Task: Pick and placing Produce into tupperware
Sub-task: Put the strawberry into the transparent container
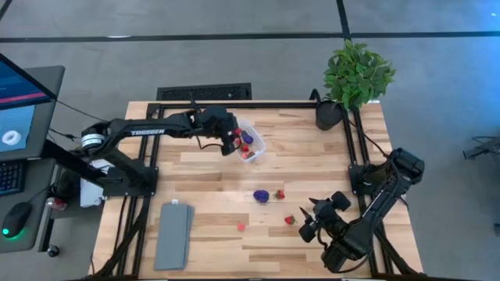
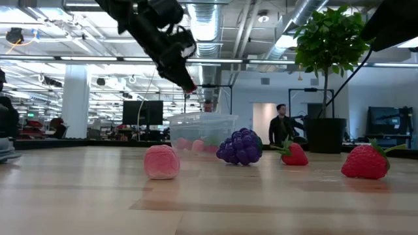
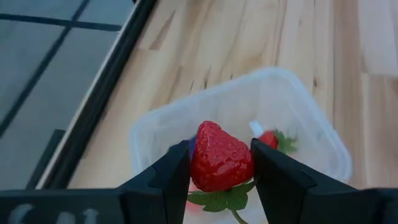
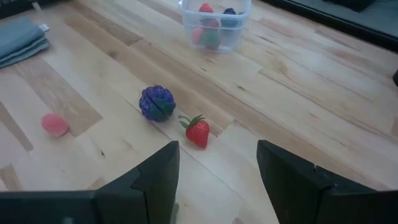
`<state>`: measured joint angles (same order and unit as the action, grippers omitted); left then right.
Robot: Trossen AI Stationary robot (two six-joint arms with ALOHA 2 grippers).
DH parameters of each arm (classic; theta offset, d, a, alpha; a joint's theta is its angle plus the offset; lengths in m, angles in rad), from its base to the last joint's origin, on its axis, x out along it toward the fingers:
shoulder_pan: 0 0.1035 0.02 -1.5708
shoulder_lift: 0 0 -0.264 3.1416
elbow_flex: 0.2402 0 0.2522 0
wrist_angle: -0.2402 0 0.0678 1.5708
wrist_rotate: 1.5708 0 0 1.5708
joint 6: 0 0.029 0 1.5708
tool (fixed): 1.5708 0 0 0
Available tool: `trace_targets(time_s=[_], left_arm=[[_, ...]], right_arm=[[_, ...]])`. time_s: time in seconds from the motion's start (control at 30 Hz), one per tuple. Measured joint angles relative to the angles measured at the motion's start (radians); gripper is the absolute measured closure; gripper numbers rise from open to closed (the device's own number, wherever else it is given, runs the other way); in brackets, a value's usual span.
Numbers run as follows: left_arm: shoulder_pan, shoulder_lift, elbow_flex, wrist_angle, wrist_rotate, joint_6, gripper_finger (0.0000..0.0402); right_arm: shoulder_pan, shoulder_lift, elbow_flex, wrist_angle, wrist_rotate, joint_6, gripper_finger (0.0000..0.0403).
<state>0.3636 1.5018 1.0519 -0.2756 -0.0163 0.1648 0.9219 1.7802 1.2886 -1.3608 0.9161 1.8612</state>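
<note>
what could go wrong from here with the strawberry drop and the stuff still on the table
1. The left gripper holds a strawberry above the tupperware, which already holds pieces; released off-centre, it might bounce out.
2. The grape cluster and a loose strawberry lie close together, so the open right gripper could nudge one.
</note>
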Motion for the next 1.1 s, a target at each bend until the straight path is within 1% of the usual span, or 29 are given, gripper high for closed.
trace_targets(time_s=[0.17,0.4,0.67,0.83,1.1], left_arm=[[0.029,0.078,0.000,0.010,0.039,0.001,0.0253],[0.060,0.155,0.000,0.011,0.038,0.001,0.0253],[0.083,0.169,0.000,0.064,0.039,-0.013,0.0253],[0.086,0.169,0.000,0.063,0.038,-0.029,0.0252],[0.086,0.169,0.000,0.065,0.038,-0.038,0.0228]], right_arm=[[-0.013,0.000,0.000,0.018,-0.003,0.000,0.0163],[-0.021,0.000,0.000,0.052,-0.003,0.000,0.0163],[-0.034,0.000,0.000,0.089,-0.003,-0.001,0.0163],[-0.034,0.000,0.000,0.094,-0.002,-0.001,0.0163],[-0.034,0.000,0.000,0.124,-0.003,-0.001,0.0163]])
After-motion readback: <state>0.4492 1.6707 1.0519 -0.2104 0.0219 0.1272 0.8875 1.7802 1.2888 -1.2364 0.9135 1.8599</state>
